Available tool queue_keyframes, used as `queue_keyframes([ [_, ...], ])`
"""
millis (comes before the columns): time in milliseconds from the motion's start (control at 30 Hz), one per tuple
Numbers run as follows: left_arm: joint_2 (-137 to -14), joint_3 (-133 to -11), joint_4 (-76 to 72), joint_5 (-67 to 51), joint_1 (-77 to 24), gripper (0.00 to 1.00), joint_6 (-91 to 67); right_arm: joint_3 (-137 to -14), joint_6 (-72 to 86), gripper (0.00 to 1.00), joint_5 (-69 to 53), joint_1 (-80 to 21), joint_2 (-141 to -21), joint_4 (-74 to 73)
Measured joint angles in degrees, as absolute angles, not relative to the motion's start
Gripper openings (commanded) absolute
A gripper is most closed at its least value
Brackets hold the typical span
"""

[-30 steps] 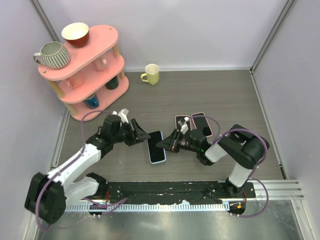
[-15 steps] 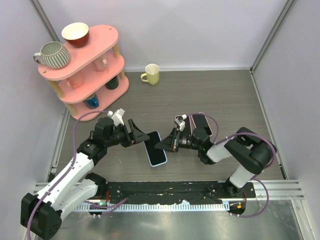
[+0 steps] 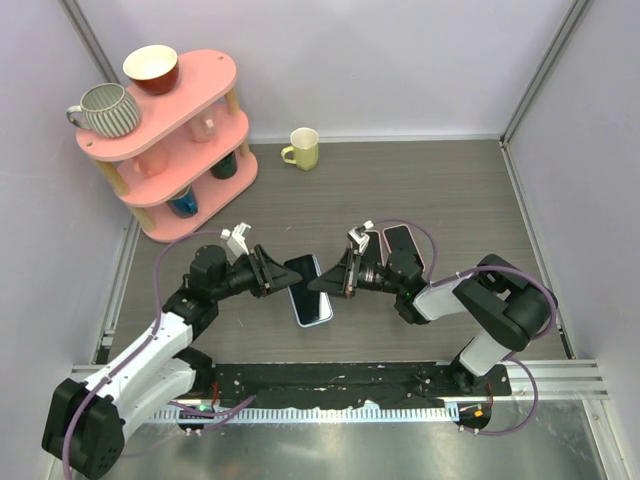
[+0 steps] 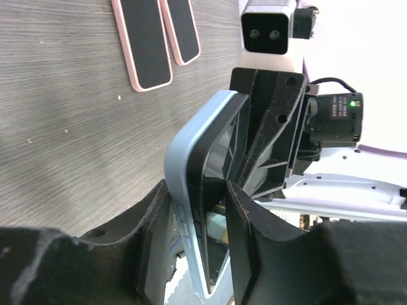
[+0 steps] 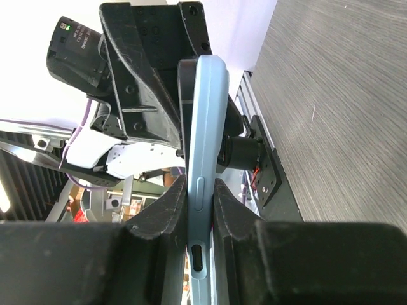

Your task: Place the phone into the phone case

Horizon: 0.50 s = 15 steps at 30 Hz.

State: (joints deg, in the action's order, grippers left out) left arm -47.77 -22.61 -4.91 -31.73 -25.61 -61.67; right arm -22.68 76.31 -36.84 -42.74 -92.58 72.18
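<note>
A light-blue phone case with a black phone seated in it is held screen up in the air between both arms, mid-table. My right gripper is shut on the case's edge, with both pads pressed on it. My left gripper straddles the opposite end. One finger lies against the case's back. A narrow gap shows between the other finger and the phone's screen.
Two pink-edged phones lie flat on the table behind the right arm. A pink shelf with cups stands at the back left. A yellow mug sits near the back wall.
The cased phone has been raised and shifted slightly left and back. The right gripper rose with it. The left arm drew back a little.
</note>
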Motion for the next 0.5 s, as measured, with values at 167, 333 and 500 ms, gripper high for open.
queue_keyframes([
  [167,-47.97,-21.5,-9.28,-33.12,-25.1,0.04,-63.53,-22.57,76.4,0.11,-37.54,-42.06,-92.27,72.77],
  [333,-47.92,-21.52,-11.88,-35.03,-24.73,0.0,-64.29,-22.57,75.57,0.16,-38.57,-41.58,-92.16,74.17],
  [500,-47.62,-22.26,-11.92,-36.32,-24.71,0.0,-62.87,-22.59,73.32,0.25,-39.33,-41.5,-90.35,73.78],
])
